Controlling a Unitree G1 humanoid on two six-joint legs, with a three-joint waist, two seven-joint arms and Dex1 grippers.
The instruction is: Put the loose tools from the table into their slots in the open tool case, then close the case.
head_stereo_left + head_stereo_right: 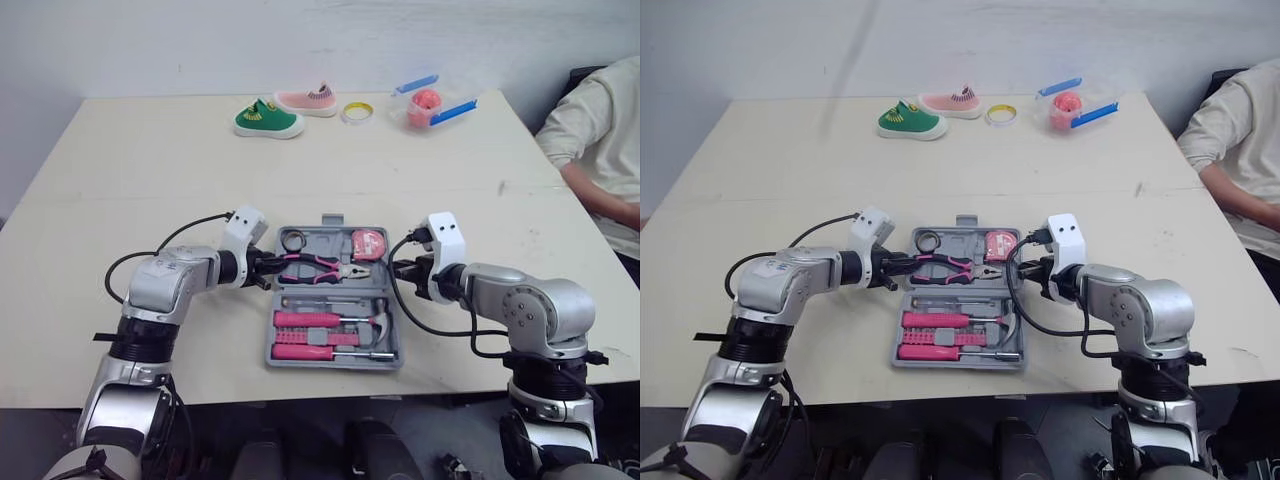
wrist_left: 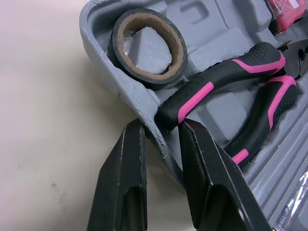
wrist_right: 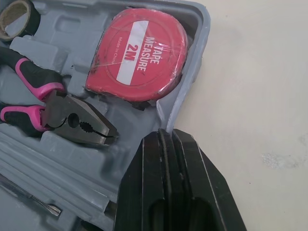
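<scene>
The grey tool case (image 1: 333,364) lies open near the table's front edge. Its far half holds a black tape roll (image 2: 149,43), pink-handled pliers (image 1: 325,266) and a red tape measure (image 3: 132,53). In the near half lie a hammer (image 1: 380,322), a pink screwdriver, a small clear one and a pink strip of bits. My left gripper (image 2: 161,130) is at the far half's left wall. One finger is outside the rim and the other inside by the pliers' handle, closed on the wall. My right gripper (image 3: 164,134) is shut, its tips against the right rim just below the tape measure.
At the far edge sit a green shoe (image 1: 266,119), a pink shoe (image 1: 307,100), a yellow tape ring (image 1: 357,110) and a clear box with blue clips (image 1: 428,103). A person's sleeve (image 1: 600,130) leans over the table's right side.
</scene>
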